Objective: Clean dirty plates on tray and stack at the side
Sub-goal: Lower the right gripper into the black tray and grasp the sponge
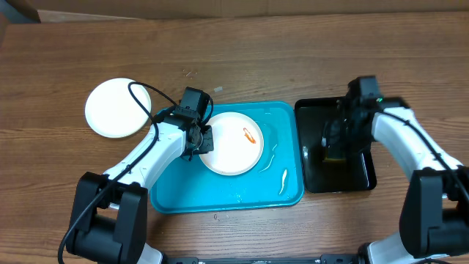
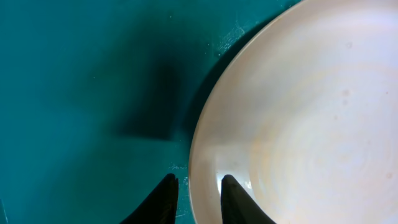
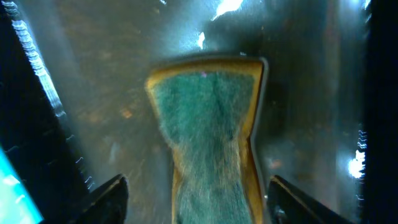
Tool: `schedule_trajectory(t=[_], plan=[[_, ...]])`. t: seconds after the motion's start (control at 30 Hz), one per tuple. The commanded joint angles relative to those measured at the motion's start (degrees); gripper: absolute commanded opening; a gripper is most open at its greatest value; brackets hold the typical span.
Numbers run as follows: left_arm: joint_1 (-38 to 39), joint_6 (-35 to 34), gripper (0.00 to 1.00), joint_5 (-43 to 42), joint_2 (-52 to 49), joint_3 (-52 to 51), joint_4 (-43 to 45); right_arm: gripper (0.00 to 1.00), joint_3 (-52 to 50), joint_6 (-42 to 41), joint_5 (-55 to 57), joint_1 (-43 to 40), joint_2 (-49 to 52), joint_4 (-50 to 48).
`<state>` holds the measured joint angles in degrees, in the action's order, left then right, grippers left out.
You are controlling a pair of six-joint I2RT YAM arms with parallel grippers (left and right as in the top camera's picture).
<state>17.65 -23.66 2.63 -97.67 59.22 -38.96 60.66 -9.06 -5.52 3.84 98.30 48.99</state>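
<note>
While left gripper [image 2: 198, 183] pinches rim of white plate [image 1: 229, 150] on the tray [image 1: 220, 194] w/ narrow jaws, best just pin it flat. Right gripper [image 3: 197, 185] stands wide astride sponge [image 3: 205, 118] in black tray [image 1: 315, 180]: close square on its middle, then scrub orange smear [image 1: 250, 136] lightly.

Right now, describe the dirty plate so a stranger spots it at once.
Find the turquoise tray in the middle. A white plate lies in it. Its orange smear sets it apart from the clean plate on the table further left.
</note>
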Motion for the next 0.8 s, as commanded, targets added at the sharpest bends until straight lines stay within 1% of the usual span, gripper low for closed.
schedule_trajectory(t=[0.0,0.07,0.1,0.13,0.17,0.2,0.23,0.27,0.3,0.37,0.4,0.43,0.57,0.7,0.77], plan=[[0.07,-0.15,0.26,0.28,-1.38,-0.35,0.22,0.68,-4.46,-3.43,2.95,1.53,-1.09,-3.8],[0.07,-0.15,0.26,0.22,-1.73,-0.35,0.22,0.61,-6.97,-3.45,2.93,2.56,-1.09,-6.1],[0.07,-0.15,0.26,-0.07,-1.95,-0.35,0.24,0.52,-7.93,-3.69,2.93,3.04,-1.09,-6.6],[0.07,-0.15,0.26,-0.61,-1.99,-0.35,0.26,0.4,-8.48,-4.48,2.95,3.34,-1.09,-6.71],[0.04,-0.15,0.26,-0.94,-2.1,-0.35,0.31,0.19,-8.98,-4.74,2.86,3.58,-1.09,-6.62],[0.04,-0.15,0.26,-1.2,-2.1,-0.35,0.37,0.1,-9.05,-4.72,2.86,3.74,-1.09,-5.9],[0.07,-0.15,0.26,-1.2,-2.1,-0.35,0.46,0.08,-9.01,-4.72,2.86,3.89,-1.09,-5.07],[0.04,-0.15,0.26,-1.18,-2.1,-0.35,0.52,0.09,-8.76,-4.72,2.86,3.98,-1.16,-4.0],[0.04,-0.15,0.28,-1.18,-2.1,-0.35,0.57,0.16,-8.04,-4.72,2.89,3.98,-1.2,-2.45],[0.04,-0.15,0.3,-1.18,-2.1,-0.35,0.57,0.42,-6.29,-4.72,2.89,3.98,-1.2,0.09],[0.04,-0.13,0.31,-1.18,-2.1,-0.35,0.57,0.48,-5.11,-4.7,2.89,3.98,-1.2,1.27],[0.04,-0.13,0.31,-1.18,-2.1,-0.35,0.57,0.51,-4.17,-4.7,2.89,3.98,-1.2,1.97],[0.04,-0.15,0.32,-1.18,-2.1,-0.35,0.24,0.59,-2.71,-4.7,2.91,3.98,-1.18,3.67],[0.04,-0.13,0.32,-1.18,-2.1,-0.35,0.02,0.59,-3.3,-4.72,2.89,3.98,-1.16,6.58],[0.04,-0.13,0.32,-1.18,-2.1,-0.35,0.07,0.57,-3.72,-4.72,2.89,3.98,-1.16,7.06]])
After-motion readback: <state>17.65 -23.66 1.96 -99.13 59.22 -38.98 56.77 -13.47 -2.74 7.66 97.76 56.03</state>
